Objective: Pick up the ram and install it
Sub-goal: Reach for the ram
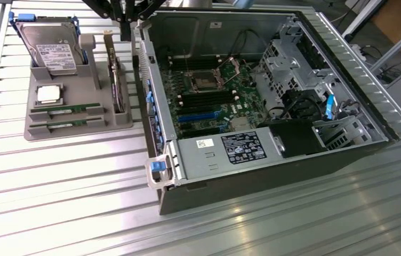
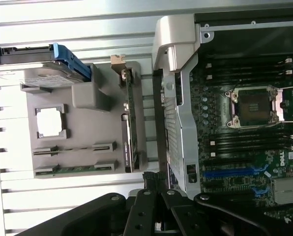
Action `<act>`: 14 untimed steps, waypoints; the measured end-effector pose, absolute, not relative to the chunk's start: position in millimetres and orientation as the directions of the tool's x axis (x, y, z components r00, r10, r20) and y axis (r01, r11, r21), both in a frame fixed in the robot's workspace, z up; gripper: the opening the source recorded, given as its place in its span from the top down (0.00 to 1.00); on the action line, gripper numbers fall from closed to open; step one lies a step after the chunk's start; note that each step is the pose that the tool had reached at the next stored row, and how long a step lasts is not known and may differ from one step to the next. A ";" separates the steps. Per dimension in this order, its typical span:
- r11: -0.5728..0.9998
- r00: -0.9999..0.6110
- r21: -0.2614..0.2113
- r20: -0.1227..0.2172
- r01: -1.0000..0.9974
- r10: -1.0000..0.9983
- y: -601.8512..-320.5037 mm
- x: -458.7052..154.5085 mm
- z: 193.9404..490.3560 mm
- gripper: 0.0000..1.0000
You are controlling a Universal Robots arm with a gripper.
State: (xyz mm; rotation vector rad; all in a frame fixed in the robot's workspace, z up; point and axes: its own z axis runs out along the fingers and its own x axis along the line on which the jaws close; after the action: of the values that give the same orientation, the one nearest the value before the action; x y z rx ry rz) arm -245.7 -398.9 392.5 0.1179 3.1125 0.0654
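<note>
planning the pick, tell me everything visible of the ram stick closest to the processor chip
The ram stick is a long, thin green board, seemingly on edge, held at both ends by slot holders of the grey tray. It lies between the silver processor and a parallel second stick. Only the tray touches it.

Worktop (image 1: 58, 181): ribbed metal surface of parallel silver slats running across the exterior view; glare on the near slats. The same slats appear in the wrist view (image 2: 77, 29).

Items resting directly on it: two.

1. Grey moulded tray (image 1: 72, 132), toward the exterior view's left, sitting flat on the slats. Seen in the wrist view at (image 2: 87, 128).
2. Open computer case (image 1: 257, 184), lying on its side with the interior facing up, toward the exterior view's right. Wrist view: (image 2: 178, 113).

The tray stands just beside the case; contact between them cannot be confirmed.
</note>
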 end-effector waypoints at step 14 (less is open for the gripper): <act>0.996 -0.997 0.043 -0.025 0.075 0.076 -398.9 -252.1 392.4 0.90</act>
State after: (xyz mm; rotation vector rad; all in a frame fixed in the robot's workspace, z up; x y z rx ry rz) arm -252.1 -398.9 392.4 0.1179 3.1125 0.0654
